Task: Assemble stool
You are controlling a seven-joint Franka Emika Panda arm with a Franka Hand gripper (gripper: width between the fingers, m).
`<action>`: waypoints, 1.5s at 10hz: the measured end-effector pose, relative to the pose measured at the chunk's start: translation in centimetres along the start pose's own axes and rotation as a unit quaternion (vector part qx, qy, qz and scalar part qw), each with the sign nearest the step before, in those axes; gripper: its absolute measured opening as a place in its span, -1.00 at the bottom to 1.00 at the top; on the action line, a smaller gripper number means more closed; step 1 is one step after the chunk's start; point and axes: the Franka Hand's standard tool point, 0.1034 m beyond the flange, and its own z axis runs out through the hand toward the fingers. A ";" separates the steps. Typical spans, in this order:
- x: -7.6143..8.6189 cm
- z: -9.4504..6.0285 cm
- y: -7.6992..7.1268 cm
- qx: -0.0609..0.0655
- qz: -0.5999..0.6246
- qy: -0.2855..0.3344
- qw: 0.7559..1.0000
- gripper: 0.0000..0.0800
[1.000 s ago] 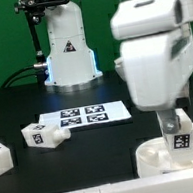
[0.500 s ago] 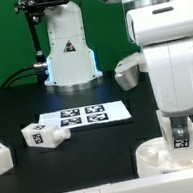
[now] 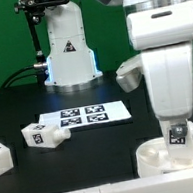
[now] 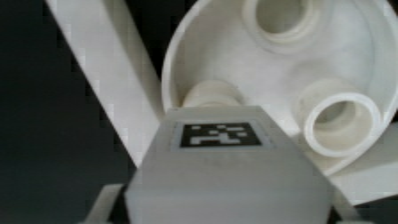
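Round rimmed white plastic seat (image 3: 146, 158), open side up, low at the exterior view's right; round sockets (image 4: 347, 122) standing up from its floor. Standing upright inside it, short chunky white block leg (image 3: 177, 137), black-and-white square tag facing outward. Well apart toward the exterior view's left, second white block leg (image 3: 45, 134) lying tag-out; third white block leg (image 3: 0, 155) at the picture's edge, partly cut off.

Round white rimmed plastic seat (image 4: 222, 60) — smooth, with a soft sheen and no grain. Chunky white plastic block leg (image 4: 222, 175), duller and greyish in shade, bearing a matt printed black-and-white square tag (image 4: 217, 137). Black table top (image 3: 103, 149) — matt and even. White robot arm casing (image 3: 165, 63), smooth hard plastic, lightly glossy.
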 end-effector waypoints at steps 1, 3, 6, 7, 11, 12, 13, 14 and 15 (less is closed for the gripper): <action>0.0 0.0 0.1 0.000 0.053 0.006 0.999 -0.16; -0.4 0.1 0.3 0.006 0.194 0.022 0.981 -0.16; -0.1 0.2 0.5 0.022 0.388 0.042 0.920 -0.16; -0.1 0.2 0.4 0.023 0.404 0.042 0.913 -0.16; 0.5 0.3 0.1 0.033 0.582 0.043 0.811 -0.16; 0.7 0.4 0.1 0.027 0.650 0.058 0.757 -0.16; 0.3 0.4 -0.1 0.025 0.704 0.083 0.705 -0.16; 0.1 0.3 -0.1 0.033 0.723 0.089 0.685 -0.16; 0.1 0.3 -0.1 0.036 0.736 0.086 0.671 -0.16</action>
